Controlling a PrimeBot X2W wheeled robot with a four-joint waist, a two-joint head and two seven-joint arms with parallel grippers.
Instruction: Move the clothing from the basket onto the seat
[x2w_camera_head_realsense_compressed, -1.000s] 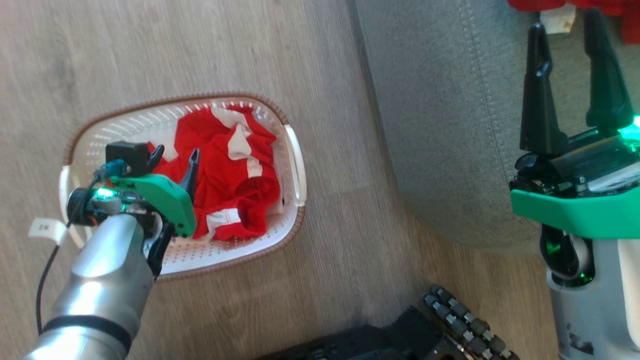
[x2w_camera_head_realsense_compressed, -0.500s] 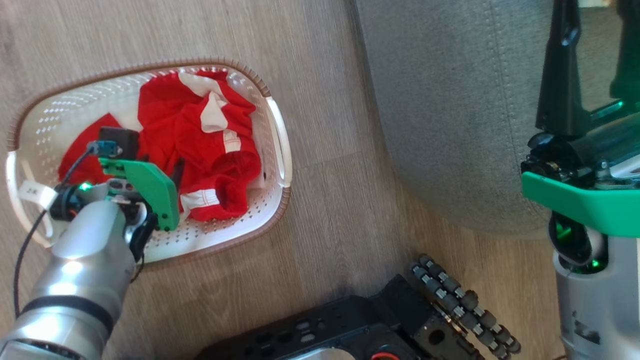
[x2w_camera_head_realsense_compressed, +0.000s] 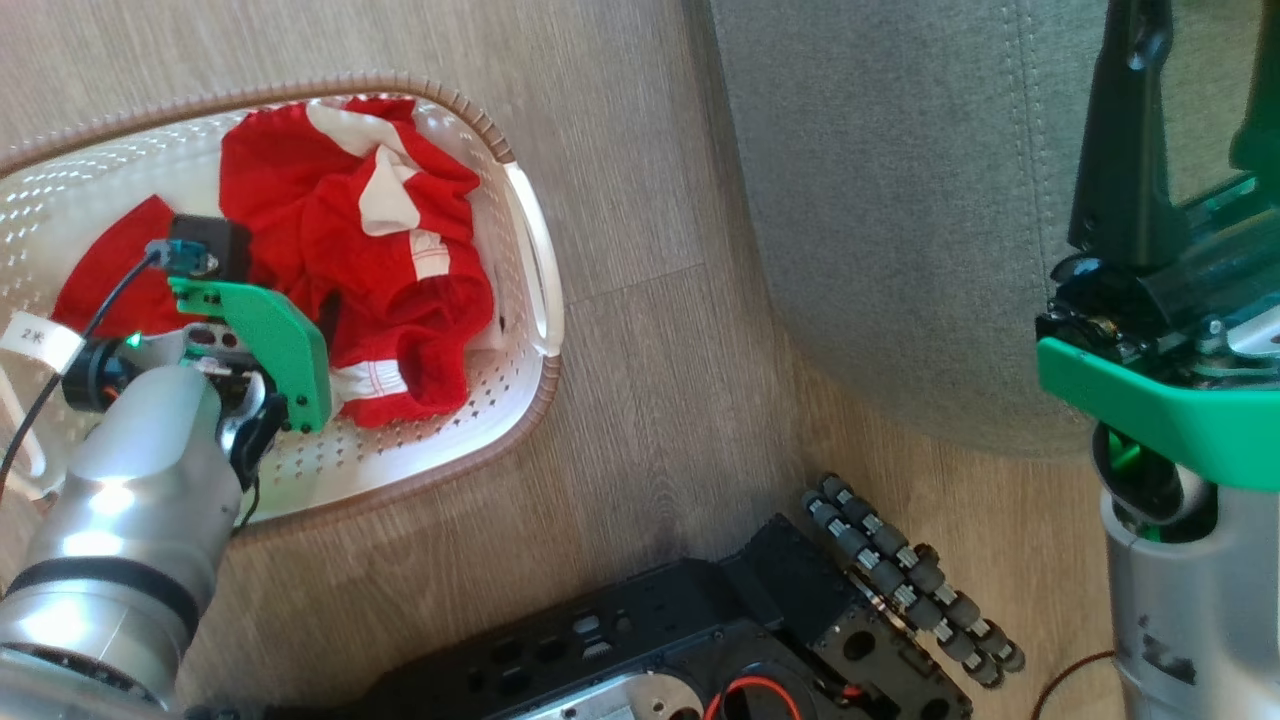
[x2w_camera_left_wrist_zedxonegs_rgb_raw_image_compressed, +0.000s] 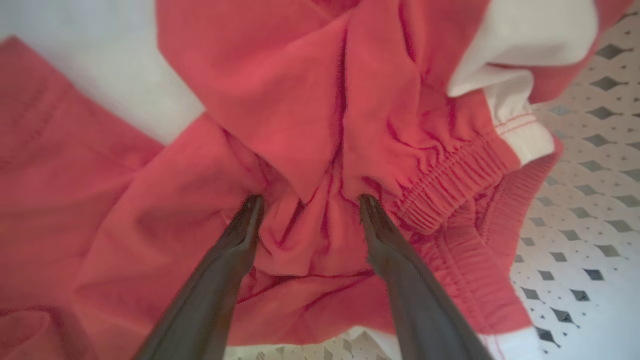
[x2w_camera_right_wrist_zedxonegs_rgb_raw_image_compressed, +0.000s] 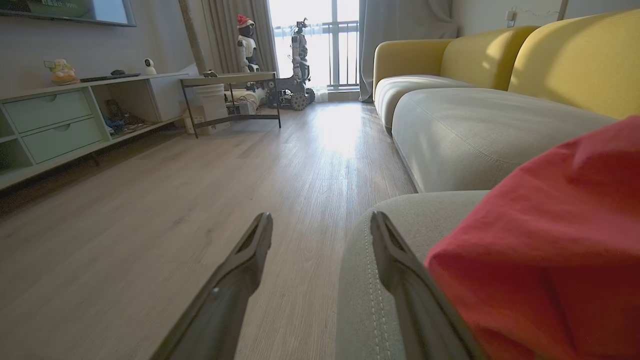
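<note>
Inside one basket (x2w_camera_head_realsense_compressed: 530, 250), clothing (x2w_camera_head_realsense_compressed: 400, 250) touched by spread left pincer (x2w_camera_left_wrist_zedxonegs_rgb_raw_image_compressed: 310, 200), right pincer (x2w_camera_right_wrist_zedxonegs_rgb_raw_image_compressed: 320, 220) spread empty over one seat (x2w_camera_head_realsense_compressed: 900, 200) bearing one red garment (x2w_camera_right_wrist_zedxonegs_rgb_raw_image_compressed: 550, 240)

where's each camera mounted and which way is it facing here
Head view: on the head, looking down at the basket of clothing on the floor beside the seat; left arm and right arm show.
Left wrist view: on the left wrist, facing down into the clothing; the open left gripper shows.
Right wrist view: on the right wrist, facing along the floor past the seat; the open right gripper shows.
Shared: head and left wrist views both show the basket's clothing.
</note>
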